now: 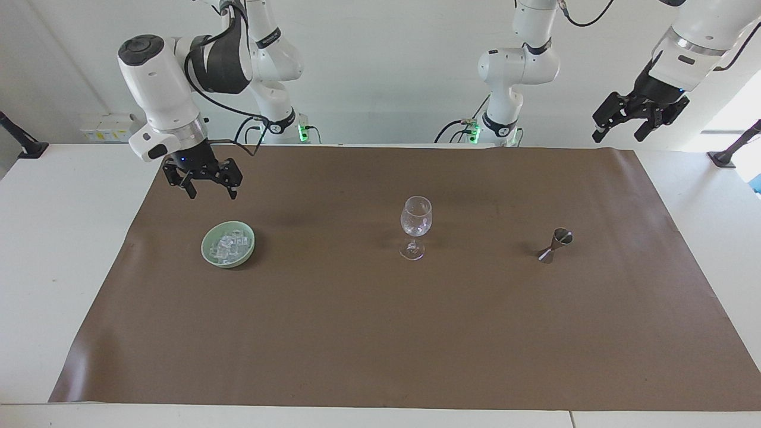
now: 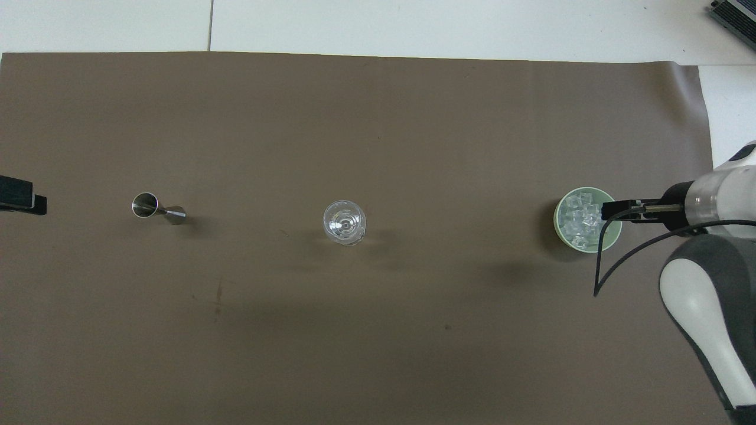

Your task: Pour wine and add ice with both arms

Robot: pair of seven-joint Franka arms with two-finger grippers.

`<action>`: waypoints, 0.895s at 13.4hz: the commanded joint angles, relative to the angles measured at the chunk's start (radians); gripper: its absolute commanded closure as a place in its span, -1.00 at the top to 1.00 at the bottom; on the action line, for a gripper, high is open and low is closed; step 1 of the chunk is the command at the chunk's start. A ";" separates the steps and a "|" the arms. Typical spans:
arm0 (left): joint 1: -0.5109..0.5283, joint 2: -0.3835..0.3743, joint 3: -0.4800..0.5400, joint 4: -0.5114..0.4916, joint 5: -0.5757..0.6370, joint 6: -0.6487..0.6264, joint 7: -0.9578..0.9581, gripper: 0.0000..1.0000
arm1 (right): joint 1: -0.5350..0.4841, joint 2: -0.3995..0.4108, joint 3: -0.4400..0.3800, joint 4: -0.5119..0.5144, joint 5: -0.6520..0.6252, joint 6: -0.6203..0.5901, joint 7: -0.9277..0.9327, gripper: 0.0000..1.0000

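The ice (image 1: 226,244) is a heap of clear cubes in a pale green bowl (image 1: 209,251) on the brown mat, toward the right arm's end; it also shows in the overhead view (image 2: 577,219). An empty wine glass (image 1: 415,224) stands upright mid-mat, seen from above in the overhead view (image 2: 344,222). A steel jigger (image 1: 555,245) stands toward the left arm's end, also in the overhead view (image 2: 157,207). My right gripper (image 1: 211,193) is open and empty, up in the air just beside the bowl; in the overhead view (image 2: 609,211) it covers the bowl's rim. My left gripper (image 1: 616,136) is open, raised off the mat's corner.
The brown mat (image 1: 380,333) covers most of the white table (image 1: 65,238). The right arm's black cable (image 2: 614,254) hangs beside the bowl. Black clamp mounts stand at both table ends (image 1: 21,142).
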 commanded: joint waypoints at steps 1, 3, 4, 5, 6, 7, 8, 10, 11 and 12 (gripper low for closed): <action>0.005 -0.029 -0.004 -0.032 0.020 0.002 0.003 1.00 | -0.030 0.054 0.007 -0.048 0.013 0.092 0.015 1.00; 0.003 -0.029 -0.004 -0.032 0.020 0.002 0.003 1.00 | -0.045 0.094 0.007 -0.056 0.013 0.124 0.038 1.00; 0.003 -0.029 -0.004 -0.032 0.020 0.004 0.003 1.00 | -0.044 0.108 0.007 -0.069 0.013 0.152 0.051 1.00; 0.003 -0.029 -0.004 -0.032 0.020 0.002 0.001 1.00 | -0.044 0.121 0.007 -0.083 0.013 0.172 0.064 1.00; 0.005 -0.029 -0.002 -0.032 0.020 0.002 0.003 1.00 | -0.047 0.149 0.007 -0.091 0.013 0.187 0.070 1.00; 0.005 -0.029 -0.004 -0.032 0.020 0.004 0.003 1.00 | -0.058 0.172 0.007 -0.091 0.012 0.202 0.071 1.00; 0.003 -0.029 -0.004 -0.032 0.020 0.002 0.003 1.00 | -0.062 0.184 0.007 -0.092 0.013 0.216 0.076 1.00; 0.003 -0.029 -0.004 -0.032 0.020 0.002 0.003 1.00 | -0.062 0.198 0.007 -0.094 0.013 0.229 0.088 1.00; 0.003 -0.029 -0.002 -0.032 0.020 0.002 0.003 1.00 | -0.061 0.200 0.007 -0.094 0.012 0.241 0.097 1.00; 0.003 -0.029 -0.004 -0.032 0.020 0.002 0.001 1.00 | -0.059 0.203 0.007 -0.094 0.012 0.264 0.098 0.92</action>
